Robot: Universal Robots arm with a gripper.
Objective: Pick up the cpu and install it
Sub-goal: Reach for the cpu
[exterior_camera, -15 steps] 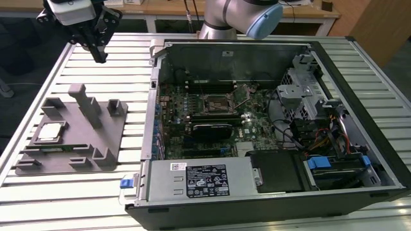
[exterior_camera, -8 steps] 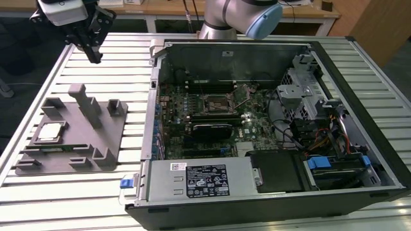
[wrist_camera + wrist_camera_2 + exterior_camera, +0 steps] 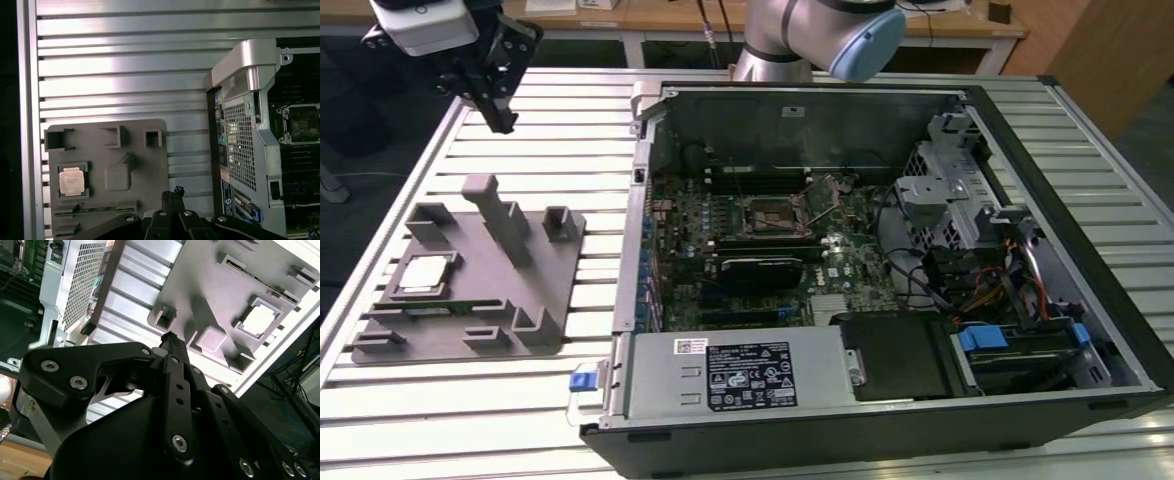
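The cpu [image 3: 424, 275] is a small silvery square lying flat in a recess of the grey holder plate [image 3: 540, 300] at the exterior view's left. Both wrist views show the cpu [image 3: 260, 320] [image 3: 71, 181] in that same recess. My gripper [image 3: 503, 124] hangs high above the table near the holder's right edge. Its black fingers [image 3: 170, 347] are pressed together with nothing between them, so it is shut and empty. The silver-framed socket [image 3: 771, 212] sits on the motherboard inside the open computer case, and the first wrist view catches the socket [image 3: 302, 122] too.
The open computer case [image 3: 1067, 180] takes up the exterior view's right on a slatted metal table [image 3: 547, 120]. Inside are a black heatsink block [image 3: 761, 270], a power supply [image 3: 734, 372] and cable bundles [image 3: 974, 280]. The holder has upright posts [image 3: 498, 215].
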